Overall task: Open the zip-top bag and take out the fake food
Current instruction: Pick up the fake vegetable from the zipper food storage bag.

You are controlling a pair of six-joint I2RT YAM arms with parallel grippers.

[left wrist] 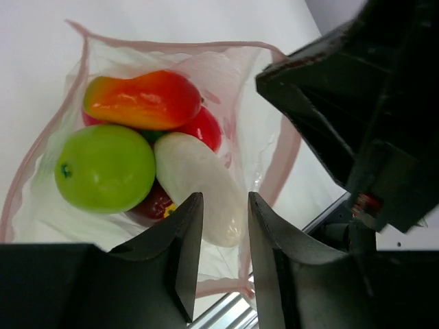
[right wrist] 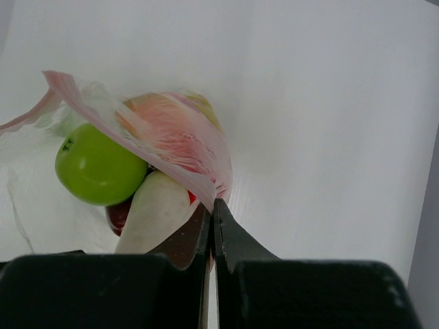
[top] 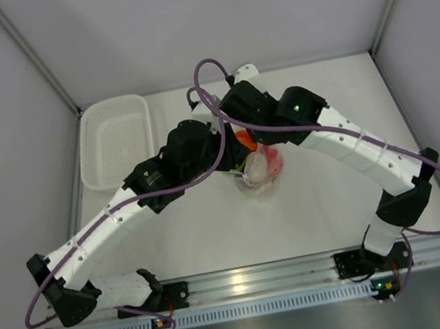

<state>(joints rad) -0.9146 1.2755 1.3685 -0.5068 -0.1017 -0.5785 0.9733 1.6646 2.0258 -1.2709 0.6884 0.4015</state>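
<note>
The zip-top bag (left wrist: 257, 137) hangs open above the table's middle, its pinkish zip strip (left wrist: 285, 164) spread wide; it also shows in the top view (top: 262, 172). Inside is the fake food: a green apple (left wrist: 104, 166), an orange-red fruit (left wrist: 144, 99), a red piece (left wrist: 204, 127), a white radish (left wrist: 195, 179) and a dark red piece (left wrist: 152, 205). My left gripper (left wrist: 223, 200) is open, its jaws just above the radish's near end at the bag's mouth. My right gripper (right wrist: 212, 204) is shut on the bag's zip strip (right wrist: 147, 147) and holds that edge up; the apple (right wrist: 96, 168) and radish (right wrist: 154, 212) show under it.
A white perforated basket (top: 113, 141) stands at the back left of the table. Both arms meet over the bag, the right gripper's body (left wrist: 370, 116) close beside my left fingers. An aluminium rail (top: 249, 280) runs along the near edge.
</note>
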